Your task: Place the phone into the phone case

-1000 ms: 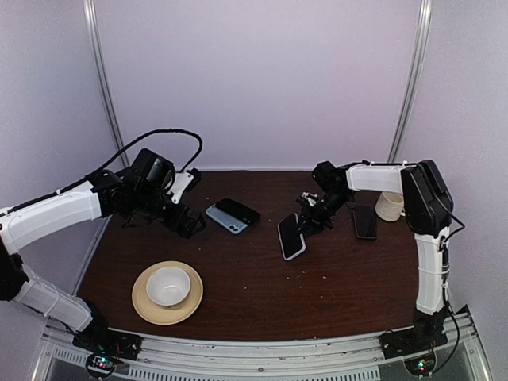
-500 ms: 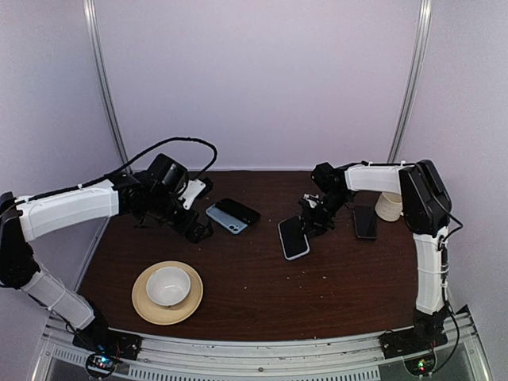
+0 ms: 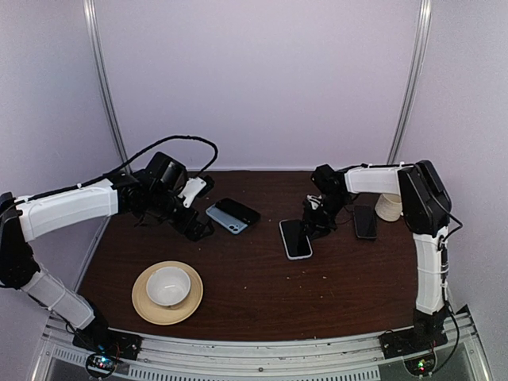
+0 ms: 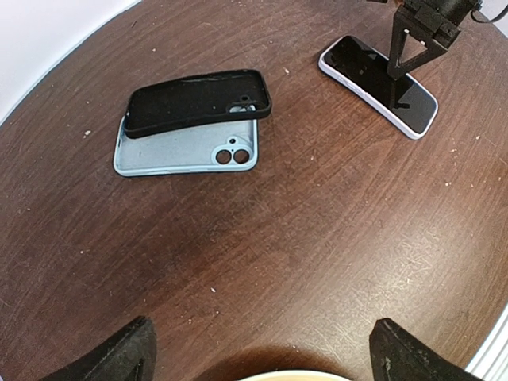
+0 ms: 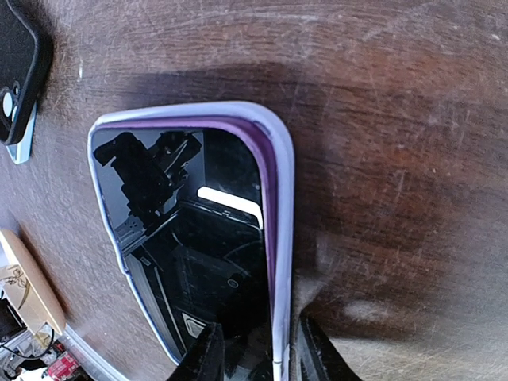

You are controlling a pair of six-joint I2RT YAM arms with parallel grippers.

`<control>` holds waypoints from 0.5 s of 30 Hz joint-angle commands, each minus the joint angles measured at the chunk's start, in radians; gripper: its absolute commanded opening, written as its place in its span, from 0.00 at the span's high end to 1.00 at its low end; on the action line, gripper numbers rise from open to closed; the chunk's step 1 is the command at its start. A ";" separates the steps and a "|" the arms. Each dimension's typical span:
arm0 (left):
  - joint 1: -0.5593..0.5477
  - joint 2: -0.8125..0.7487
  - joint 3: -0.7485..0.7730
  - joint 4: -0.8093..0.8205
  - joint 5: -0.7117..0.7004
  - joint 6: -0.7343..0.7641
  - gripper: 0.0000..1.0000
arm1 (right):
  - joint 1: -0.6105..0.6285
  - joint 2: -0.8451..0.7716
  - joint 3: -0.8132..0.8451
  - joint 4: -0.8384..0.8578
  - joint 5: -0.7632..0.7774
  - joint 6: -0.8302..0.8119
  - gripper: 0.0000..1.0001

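Straddling light-rimmed phone (image 5: 182, 238) edge | right gripper (image 5: 258, 329) ajar | contact unclear

In the right wrist view the light-rimmed phone (image 5: 190, 254) runs off the bottom edge behind the fingers (image 5: 202, 361); the case (image 5: 20, 67) and the plate (image 5: 24, 286) are cut by the left edge

Table (image 4: 317, 238): dark wood grain is being shown, smooth with a low sheen and dusted with pale specks.
Light-rimmed phone (image 5: 190, 238): a glossy, mirror-like glass screen is being seen, bordered by a smooth pale rim that looks like plastic.
Phone case (image 4: 198, 101): the black upper layer is being read as matt, the pale blue layer beneath as matt and faintly speckled.
Bowl (image 3: 168, 285): a glossy white glaze is being noted.
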 commanded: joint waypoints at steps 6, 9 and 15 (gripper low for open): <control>0.015 -0.035 0.009 0.016 0.042 0.024 0.03 | 0.061 -0.068 -0.146 0.106 0.090 0.104 0.66; 0.017 -0.037 0.009 0.016 0.045 0.024 0.02 | 0.081 -0.083 -0.165 0.132 0.097 0.130 0.66; 0.017 -0.032 0.010 0.016 0.053 0.021 0.02 | 0.094 -0.102 -0.126 0.090 0.118 0.115 0.67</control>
